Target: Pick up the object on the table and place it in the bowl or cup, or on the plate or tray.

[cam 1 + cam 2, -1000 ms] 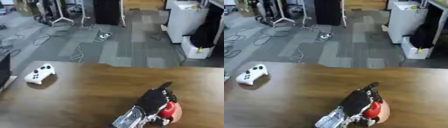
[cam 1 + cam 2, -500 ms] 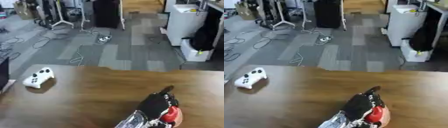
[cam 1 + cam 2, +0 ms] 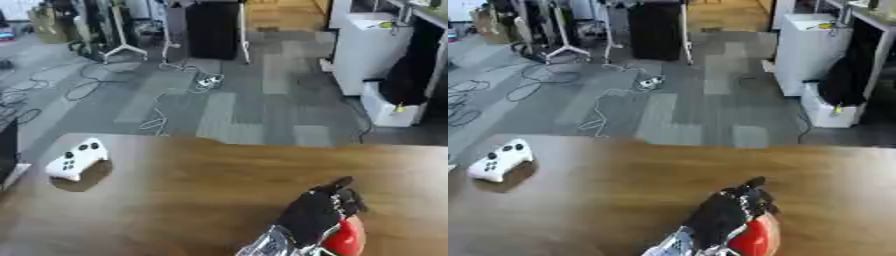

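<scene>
A red rounded object [image 3: 346,240] is at the table's near right edge, partly cut off by the bottom of the view. My left hand [image 3: 313,217], black with a silver wrist, reaches in from the lower left and is opening its fingers at the red object's left and top side. One finger sticks up above the rest. A white game controller [image 3: 77,159] lies flat on the wooden table [image 3: 192,200] at the far left, well away from the hand. A pale pink bowl or plate shows under the red object. My right hand is out of view.
A dark item pokes in at the table's left edge [image 3: 7,155]. Beyond the table's far edge is grey carpet with cables [image 3: 157,120], a white cabinet [image 3: 372,45] and a black bag [image 3: 407,82].
The whole picture has slid down a little, so the camera has tilted. My left hand is opening to let go of the red object at the same spot. The controller has not moved on the table.
</scene>
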You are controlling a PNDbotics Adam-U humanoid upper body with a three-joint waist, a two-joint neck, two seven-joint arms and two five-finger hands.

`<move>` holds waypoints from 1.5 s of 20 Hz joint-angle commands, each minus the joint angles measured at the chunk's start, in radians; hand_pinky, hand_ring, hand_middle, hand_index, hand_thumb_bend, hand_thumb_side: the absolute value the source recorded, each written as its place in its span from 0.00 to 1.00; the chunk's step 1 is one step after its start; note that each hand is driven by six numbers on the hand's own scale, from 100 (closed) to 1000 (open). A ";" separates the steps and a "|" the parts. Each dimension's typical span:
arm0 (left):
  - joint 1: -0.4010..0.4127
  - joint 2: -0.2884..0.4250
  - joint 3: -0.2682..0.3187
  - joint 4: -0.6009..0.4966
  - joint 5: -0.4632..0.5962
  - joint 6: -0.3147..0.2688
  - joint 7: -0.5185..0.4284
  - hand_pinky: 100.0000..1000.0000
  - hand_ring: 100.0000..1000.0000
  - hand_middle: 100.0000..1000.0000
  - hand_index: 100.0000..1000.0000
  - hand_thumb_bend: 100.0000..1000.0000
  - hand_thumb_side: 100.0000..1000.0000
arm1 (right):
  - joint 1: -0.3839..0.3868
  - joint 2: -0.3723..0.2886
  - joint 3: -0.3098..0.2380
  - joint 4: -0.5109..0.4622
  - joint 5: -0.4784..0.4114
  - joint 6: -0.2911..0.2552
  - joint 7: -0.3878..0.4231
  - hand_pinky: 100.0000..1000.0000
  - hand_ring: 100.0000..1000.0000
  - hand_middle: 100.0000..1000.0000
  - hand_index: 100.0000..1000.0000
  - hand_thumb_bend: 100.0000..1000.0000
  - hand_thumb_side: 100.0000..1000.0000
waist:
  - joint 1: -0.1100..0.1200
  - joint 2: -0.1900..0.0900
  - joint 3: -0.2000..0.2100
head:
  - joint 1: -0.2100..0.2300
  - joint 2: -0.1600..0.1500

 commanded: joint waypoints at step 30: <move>0.148 0.128 0.033 -0.285 0.984 0.014 0.008 0.63 1.00 0.73 0.82 0.32 0.82 | 0.021 -0.031 -0.001 0.005 0.001 0.001 -0.005 0.79 0.66 0.91 0.89 0.09 0.70 | -0.009 -0.078 0.177 | -0.060 -0.011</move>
